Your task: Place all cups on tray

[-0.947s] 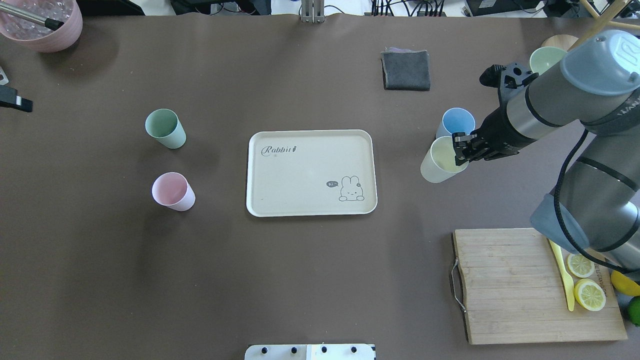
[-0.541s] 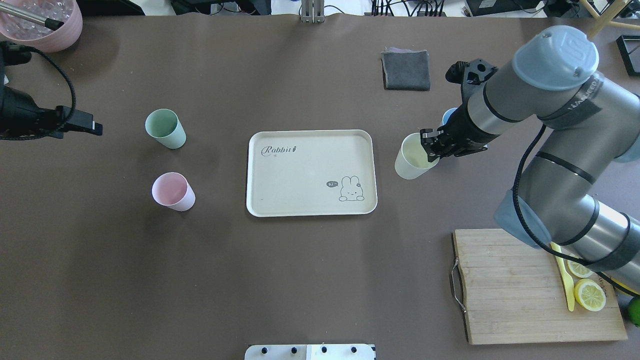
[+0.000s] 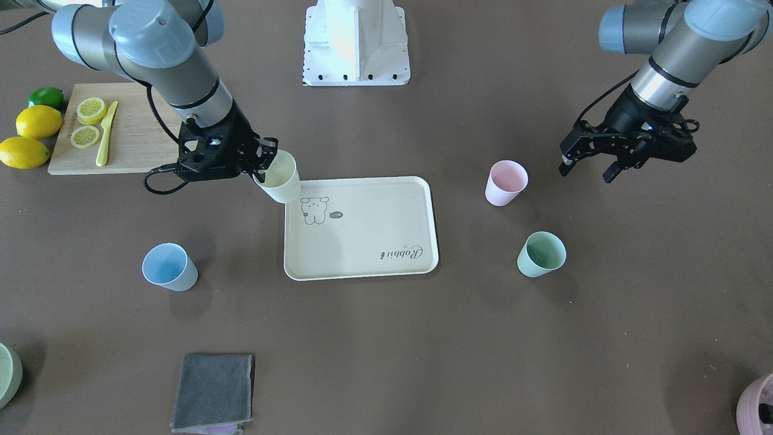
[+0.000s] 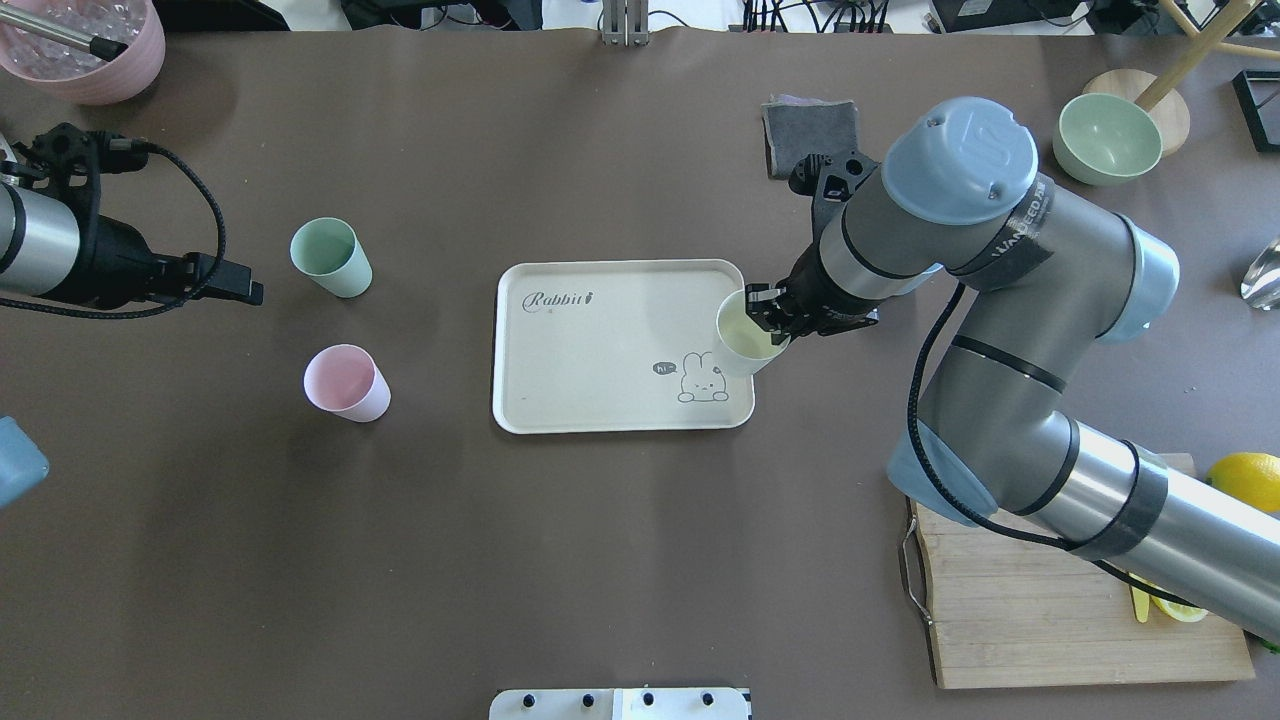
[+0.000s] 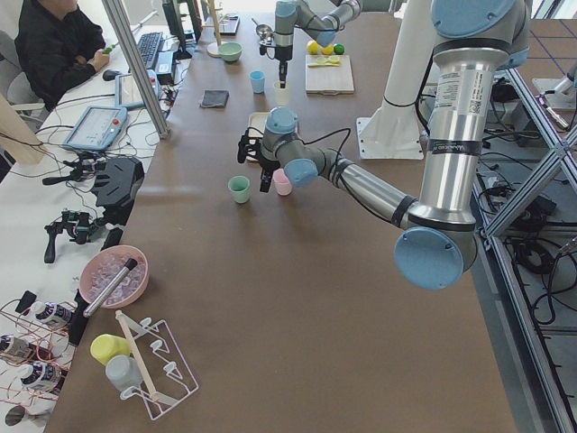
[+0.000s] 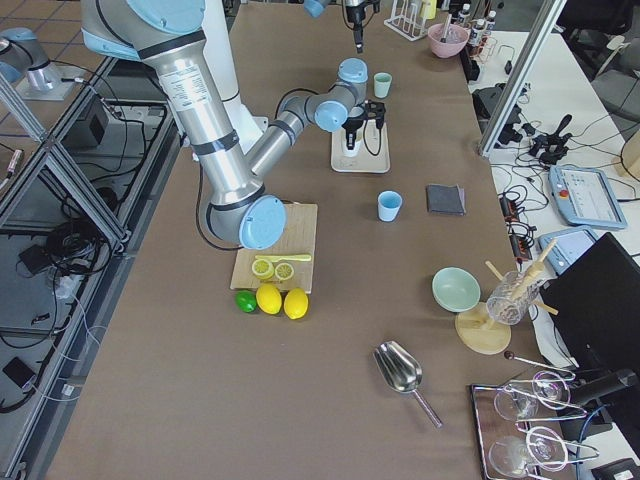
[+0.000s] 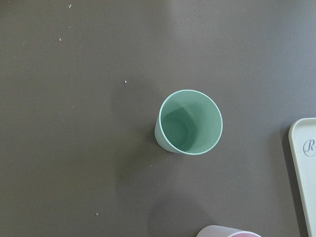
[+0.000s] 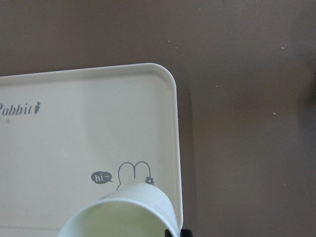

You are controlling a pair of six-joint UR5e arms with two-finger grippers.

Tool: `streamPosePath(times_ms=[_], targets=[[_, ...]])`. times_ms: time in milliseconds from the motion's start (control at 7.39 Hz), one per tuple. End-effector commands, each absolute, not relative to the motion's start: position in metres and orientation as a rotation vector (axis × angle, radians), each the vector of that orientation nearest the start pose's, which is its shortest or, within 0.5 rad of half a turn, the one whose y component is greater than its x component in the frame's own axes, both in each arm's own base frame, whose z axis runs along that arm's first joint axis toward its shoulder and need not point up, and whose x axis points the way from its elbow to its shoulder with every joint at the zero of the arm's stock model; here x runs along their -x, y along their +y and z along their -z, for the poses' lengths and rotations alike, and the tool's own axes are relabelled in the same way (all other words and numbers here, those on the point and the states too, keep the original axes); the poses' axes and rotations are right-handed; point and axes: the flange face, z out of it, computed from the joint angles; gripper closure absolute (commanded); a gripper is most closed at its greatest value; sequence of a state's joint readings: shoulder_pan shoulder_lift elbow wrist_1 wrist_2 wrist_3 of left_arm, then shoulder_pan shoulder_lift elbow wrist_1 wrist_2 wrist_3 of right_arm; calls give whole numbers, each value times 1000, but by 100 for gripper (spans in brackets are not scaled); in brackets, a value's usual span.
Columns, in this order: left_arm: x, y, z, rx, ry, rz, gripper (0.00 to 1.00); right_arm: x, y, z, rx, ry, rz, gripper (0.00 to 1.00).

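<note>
- Broadly, a brown table [image 4: 640,560] is seen, and a white desk [image 5: 36,225] with equipment is set along one side. A cutting board [image 3: 133,151], a grey cloth [image 3: 212,391], a green bowl [image 4: 1106,137] and a mauve pot [image 4: 85,45] are placed near the table's edges.
- The tray [image 4: 600,330] is laid at the centre of the overhead view, its long side running left to right.
- The yellow cup [image 4: 745,345] is held over the tray's lower right corner, beside the printed animal. Its mouth is turned upward and its long axis is close to upright. It does not touch the tray.
- The mint cup [image 4: 330,257] and the pink cup [image 4: 346,382] are stood upright left of the tray. The blue cup [image 3: 169,267] is stood upright at the lower left of the front view, well apart from the tray.
- The right gripper [image 4: 768,320] is clamped on the yellow cup's rim, and its arm is stretched in from the lower right.
- The left gripper [image 3: 586,173] is held above the table near the pink and mint cups, its fingers spread with nothing between them.
</note>
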State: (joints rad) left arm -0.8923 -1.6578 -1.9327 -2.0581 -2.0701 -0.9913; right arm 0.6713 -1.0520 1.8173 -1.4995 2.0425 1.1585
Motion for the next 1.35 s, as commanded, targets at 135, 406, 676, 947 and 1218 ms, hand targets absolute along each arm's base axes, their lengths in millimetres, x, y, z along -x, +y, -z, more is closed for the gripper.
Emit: streamPosePath(times_ms=[135,406,676,947,1218], targets=[[-265,-455,-388,-277,978,47,3,489,-478,-235,-33,-895,-35,100],[-266,-454,-389,-275,976,47,3,504,-475,-244,-36,-867,-29,100],[-269,-454,-388,-275,978,42,3,514,-468,-251,-23,-857,-17,100],[-271,-454,-388,-273,977,38,3,515,-470,-254,-19,-850,-22,95],[-280,-446,-386,-268,981,17,3,509,-475,-248,-33,-854,-71,0]])
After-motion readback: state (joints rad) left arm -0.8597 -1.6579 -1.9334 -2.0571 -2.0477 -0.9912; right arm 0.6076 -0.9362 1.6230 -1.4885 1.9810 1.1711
